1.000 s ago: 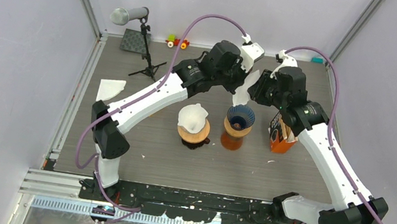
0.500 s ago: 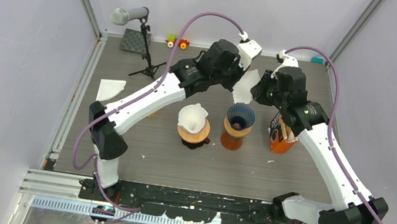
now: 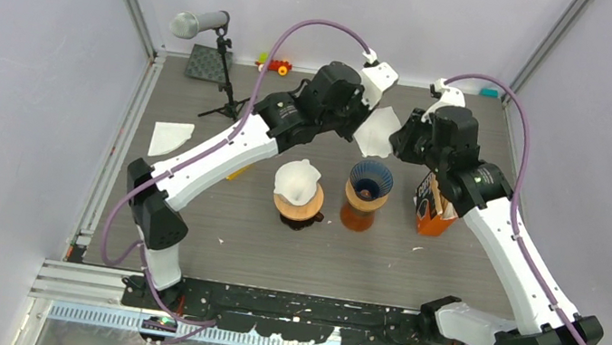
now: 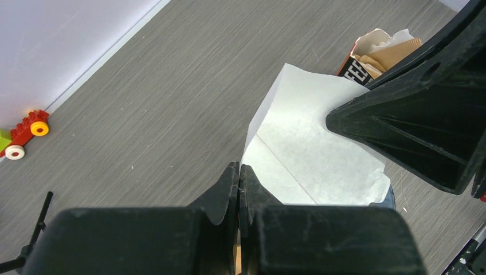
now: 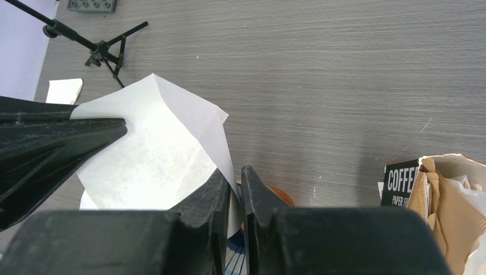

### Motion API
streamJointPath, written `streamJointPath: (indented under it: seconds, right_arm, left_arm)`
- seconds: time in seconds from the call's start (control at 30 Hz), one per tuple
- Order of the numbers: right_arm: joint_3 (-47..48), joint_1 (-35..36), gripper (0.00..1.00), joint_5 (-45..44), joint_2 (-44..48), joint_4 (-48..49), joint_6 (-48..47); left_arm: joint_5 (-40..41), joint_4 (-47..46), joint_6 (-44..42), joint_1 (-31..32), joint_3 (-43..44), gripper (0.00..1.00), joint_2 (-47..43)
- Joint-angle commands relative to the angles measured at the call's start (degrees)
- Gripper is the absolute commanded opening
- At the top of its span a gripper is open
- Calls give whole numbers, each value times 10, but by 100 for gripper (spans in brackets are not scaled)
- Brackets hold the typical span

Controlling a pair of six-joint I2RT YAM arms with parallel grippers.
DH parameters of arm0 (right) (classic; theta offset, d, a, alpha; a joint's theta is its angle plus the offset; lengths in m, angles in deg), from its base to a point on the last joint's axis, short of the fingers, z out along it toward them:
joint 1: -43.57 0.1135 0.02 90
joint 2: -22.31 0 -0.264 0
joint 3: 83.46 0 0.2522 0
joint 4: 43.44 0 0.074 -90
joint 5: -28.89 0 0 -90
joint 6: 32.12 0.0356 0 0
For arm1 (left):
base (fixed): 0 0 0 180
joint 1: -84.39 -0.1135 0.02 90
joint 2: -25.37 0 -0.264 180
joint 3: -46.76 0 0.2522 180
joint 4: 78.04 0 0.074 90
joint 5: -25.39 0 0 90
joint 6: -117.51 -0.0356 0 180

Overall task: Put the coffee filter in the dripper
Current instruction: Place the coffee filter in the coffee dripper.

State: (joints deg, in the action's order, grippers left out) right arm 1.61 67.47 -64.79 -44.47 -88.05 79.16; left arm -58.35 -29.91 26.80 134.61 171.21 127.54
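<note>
A white paper coffee filter point(image 3: 376, 133) hangs in the air behind and above the blue ribbed dripper point(image 3: 371, 180), which sits on an orange-brown carafe. My left gripper point(image 3: 362, 127) is shut on the filter's left edge point(image 4: 309, 149), its jaws pressed together point(image 4: 239, 167). From the right, my right gripper point(image 3: 396, 142) has the filter's other edge point(image 5: 155, 149) between its fingers point(image 5: 234, 171). The paper lies against one finger and a slim gap still shows beside it. Below these jaws the dripper's blue ribs point(image 5: 235, 260) peek out.
A second dripper holding a white filter point(image 3: 299, 185) stands left of the blue one. An open coffee filter box point(image 3: 433, 205) stands to the right. At the back left are a microphone on its tripod point(image 3: 199, 24) and a toy point(image 3: 274, 64). A loose filter point(image 3: 170, 138) lies at the left.
The right gripper's jaws have narrowed around the filter's edge. The left arm has drawn slightly left and back, and the filter has shifted with it.
</note>
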Motion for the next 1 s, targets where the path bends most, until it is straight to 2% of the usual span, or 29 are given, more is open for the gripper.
streamJointPath:
  seconds: [0.0,0.3,0.73,0.97]
  right_arm:
    - [-4,2,18,1,14,28,-10]
    - [-11,1,19,1,13,33,-13]
    - [-15,0,31,10,24,38,-29]
    - [-19,1,33,8,28,39,-33]
  left_arm:
    - [0,-24,-8,-5,-3,0,-31]
    - [-14,-25,-3,-11,-9,0,-36]
    - [-52,-31,-4,-16,-29,0,-49]
    - [-58,-29,-3,-17,-27,0,-56]
